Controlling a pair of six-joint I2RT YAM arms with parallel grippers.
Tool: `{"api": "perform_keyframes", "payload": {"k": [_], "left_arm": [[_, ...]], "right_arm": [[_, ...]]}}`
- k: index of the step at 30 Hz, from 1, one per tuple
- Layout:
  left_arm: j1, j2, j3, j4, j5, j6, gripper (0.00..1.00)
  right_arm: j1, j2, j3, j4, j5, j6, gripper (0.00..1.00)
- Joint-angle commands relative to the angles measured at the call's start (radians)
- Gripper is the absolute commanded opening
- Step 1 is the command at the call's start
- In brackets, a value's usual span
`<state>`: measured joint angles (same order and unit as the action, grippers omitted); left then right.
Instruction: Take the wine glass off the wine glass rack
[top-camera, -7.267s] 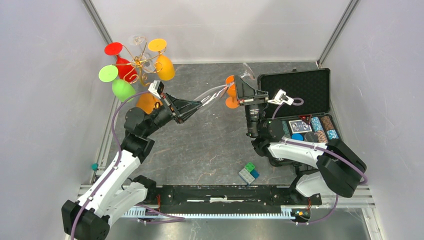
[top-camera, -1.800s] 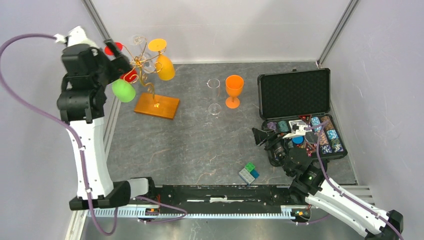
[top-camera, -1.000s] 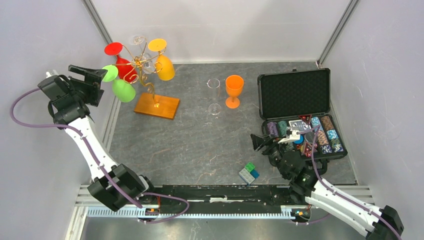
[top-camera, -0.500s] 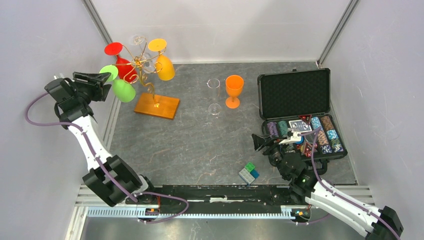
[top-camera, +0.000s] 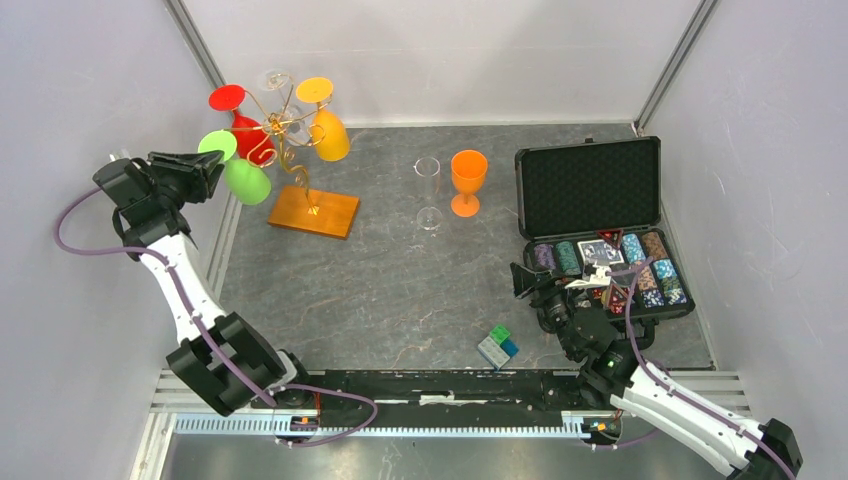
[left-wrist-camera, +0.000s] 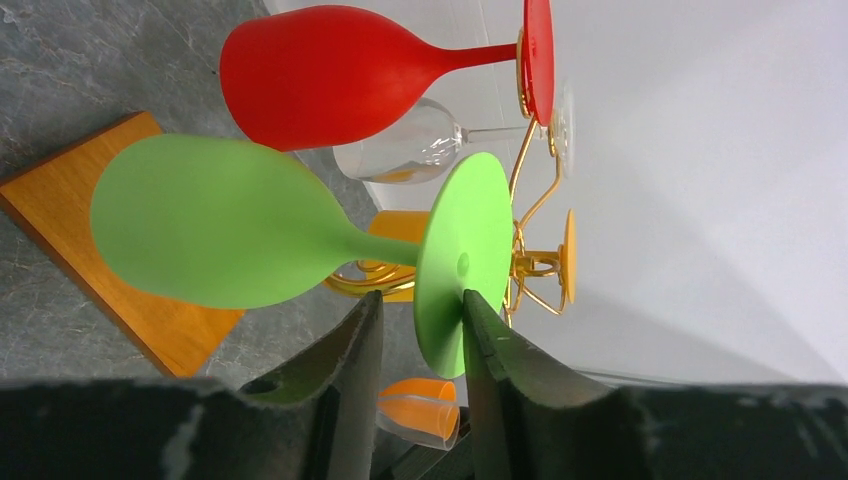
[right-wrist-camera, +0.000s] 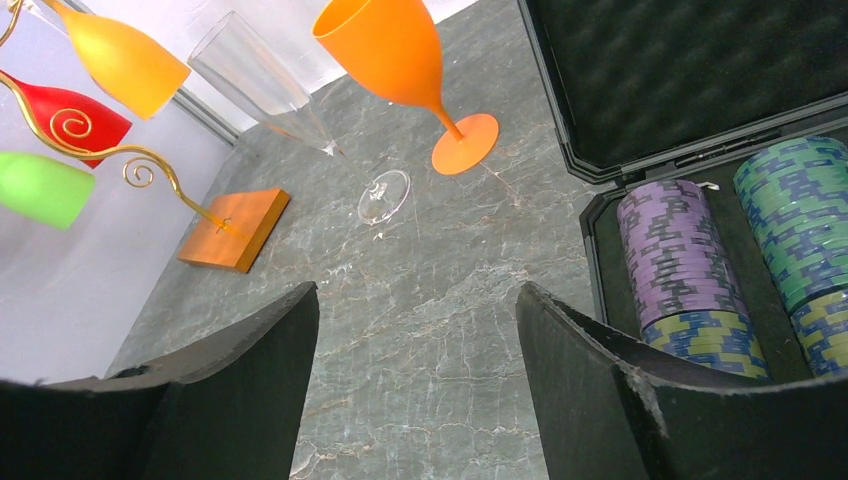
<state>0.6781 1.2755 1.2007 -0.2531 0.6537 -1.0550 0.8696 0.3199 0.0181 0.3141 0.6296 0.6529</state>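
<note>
The green wine glass (left-wrist-camera: 210, 225) is hung bowl-down on the left side of the wine glass rack (top-camera: 313, 211), at the table's far left. The left gripper (left-wrist-camera: 421, 297) is narrowly parted, with the rim of the glass's round foot framed between its fingers; contact cannot be told. The right gripper (right-wrist-camera: 417, 290) is spread wide beside the chip case (top-camera: 590, 185)

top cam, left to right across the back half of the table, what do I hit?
left gripper → green wine glass → orange rack base → clear flute → orange goblet → black chip case. The red and yellow glasses overlap the rack, so I left them out.
</note>
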Motion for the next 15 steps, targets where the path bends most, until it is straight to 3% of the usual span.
{"api": "perform_keyframes", "payload": {"k": [1,4,9,13,15], "left_arm": [[-0.004,-0.05,-0.003,-0.006,-0.018,0.008,0.34],[-0.006,-0.059,0.006,-0.014,-0.022,0.004,0.22],[-0.011,-0.067,0.034,-0.041,-0.03,0.006,0.17],[-0.013,-0.074,0.051,-0.043,-0.037,-0.009,0.04],[-0.015,-0.079,0.061,-0.043,-0.037,-0.022,0.02]], "right_arm": [[0.004,-0.01,-0.013,0.011,0.021,-0.009,0.77],[0.003,-0.019,-0.013,0.008,0.027,-0.009,0.77],[0.003,-0.031,-0.013,0.008,0.037,-0.006,0.77],[0.003,-0.032,-0.043,0.008,0.04,-0.004,0.77],[0.003,-0.032,-0.043,0.007,0.04,-0.005,0.77]]}}
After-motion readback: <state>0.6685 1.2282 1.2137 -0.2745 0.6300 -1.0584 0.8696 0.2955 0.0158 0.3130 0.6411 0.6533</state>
